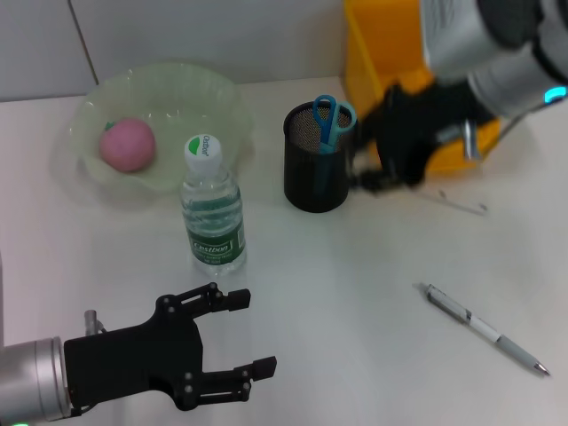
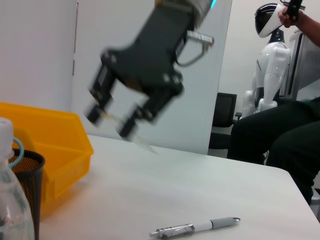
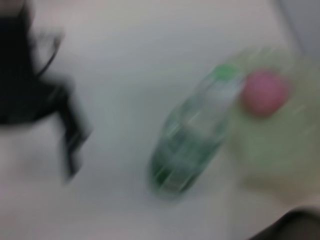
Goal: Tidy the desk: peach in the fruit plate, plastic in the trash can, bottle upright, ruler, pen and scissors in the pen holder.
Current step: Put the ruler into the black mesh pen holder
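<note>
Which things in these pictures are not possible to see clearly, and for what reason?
- Right gripper, head view: motion blur; what it holds is unclear, though the left wrist view shows a thin clear strip, perhaps the ruler.
- Trash can, head view: its inside is hidden by the right arm and cut by the edge.
- Right wrist view: all blurred; only the bottle and peach are recognisable.
- Pen holder, left wrist view: cut off by the edge.

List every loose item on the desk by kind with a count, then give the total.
Peach: 1
Fruit plate: 1
Bottle: 1
Pen holder: 1
Scissors: 1
Pen: 1
Ruler: 1
Yellow bin: 1
Total: 8
</note>
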